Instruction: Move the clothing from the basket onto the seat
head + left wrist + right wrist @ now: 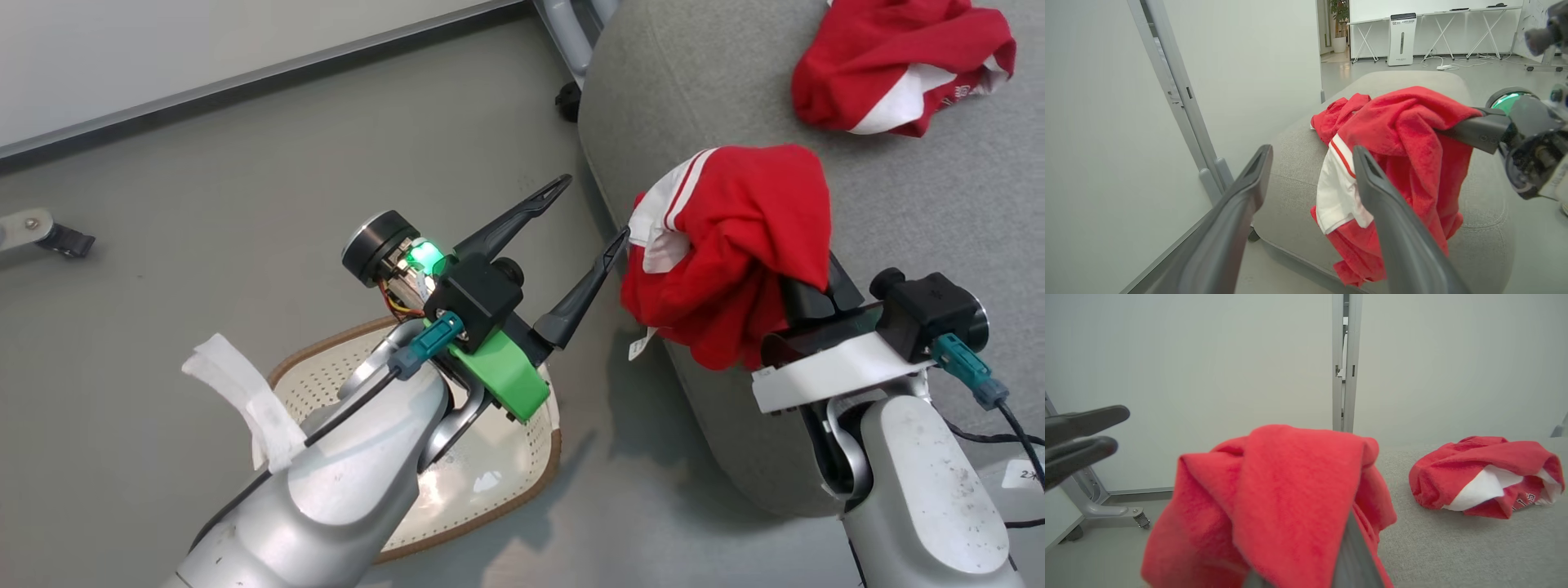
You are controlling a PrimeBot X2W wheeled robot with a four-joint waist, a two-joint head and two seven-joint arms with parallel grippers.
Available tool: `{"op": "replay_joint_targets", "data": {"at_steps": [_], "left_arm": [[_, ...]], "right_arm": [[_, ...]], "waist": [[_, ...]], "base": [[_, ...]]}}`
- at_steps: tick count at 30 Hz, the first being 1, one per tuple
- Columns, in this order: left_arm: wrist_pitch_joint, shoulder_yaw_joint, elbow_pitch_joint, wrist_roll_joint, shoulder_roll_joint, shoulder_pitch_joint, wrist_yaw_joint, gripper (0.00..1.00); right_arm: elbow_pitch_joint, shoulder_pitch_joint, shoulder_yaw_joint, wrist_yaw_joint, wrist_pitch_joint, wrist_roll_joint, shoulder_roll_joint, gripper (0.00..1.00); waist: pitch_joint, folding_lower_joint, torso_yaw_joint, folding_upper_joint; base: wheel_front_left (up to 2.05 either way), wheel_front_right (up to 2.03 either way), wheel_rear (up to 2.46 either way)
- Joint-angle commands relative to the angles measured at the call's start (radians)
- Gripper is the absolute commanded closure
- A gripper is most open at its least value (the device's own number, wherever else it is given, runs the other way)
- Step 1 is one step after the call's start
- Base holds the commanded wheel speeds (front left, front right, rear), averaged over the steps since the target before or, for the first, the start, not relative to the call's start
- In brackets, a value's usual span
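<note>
Clothing: two red garments with white trim, both at the seat, one held and one lying loose.
Basket (490, 490): on the floor (204, 245) at lower left, just beside the seat, partly hidden under the left forearm (359, 457).
Left gripper (594, 209): raised above the basket's far side, fingers spread wide with nothing between them; one tip sits just beside the held cloth's white trim.
Striped garment (735, 237): bunched and draped over the right fingers, hanging at the seat's left edge; I cannot tell whether it touches the cushion.
Right gripper (808, 298): fingers closed together on the striped garment, their tips buried in the cloth.
Seat (939, 212): large grey cushion, taking up the right of the head view.
Lettered garment (890, 57): crumpled on the seat's top, well apart from the held one, white lining and some print showing in the right wrist view.
</note>
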Motion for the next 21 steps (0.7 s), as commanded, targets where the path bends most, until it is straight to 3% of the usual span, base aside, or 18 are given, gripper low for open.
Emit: {"op": "replay_joint_targets", "data": {"at_steps": [1,10,21], "left_arm": [[0.0,-0.004,0.004,0.006,0.006,0.005,-0.002,0.0],[0.0,-0.031,0.016,0.003,0.005,0.005,-0.002,0.0],[0.0,-0.034,0.011,0.007,0.016,0.007,-0.002,0.0]], "right_arm": [[-0.009,0.016,-0.011,0.0,-0.005,0.01,-0.001,1.0],[-0.032,0.04,-0.073,0.0,-0.005,0.017,-0.001,1.0],[-0.05,0.041,-0.108,0.0,-0.005,0.022,-0.001,1.0]], "waist": [[0.015,0.0,-0.039,0.0],[0.032,0.0,-0.088,0.0],[0.045,0.0,-0.1,0.0]], "base": [[0.0,0.0,0.0],[0.0,0.0,0.0],[0.0,0.0,0.0]]}}
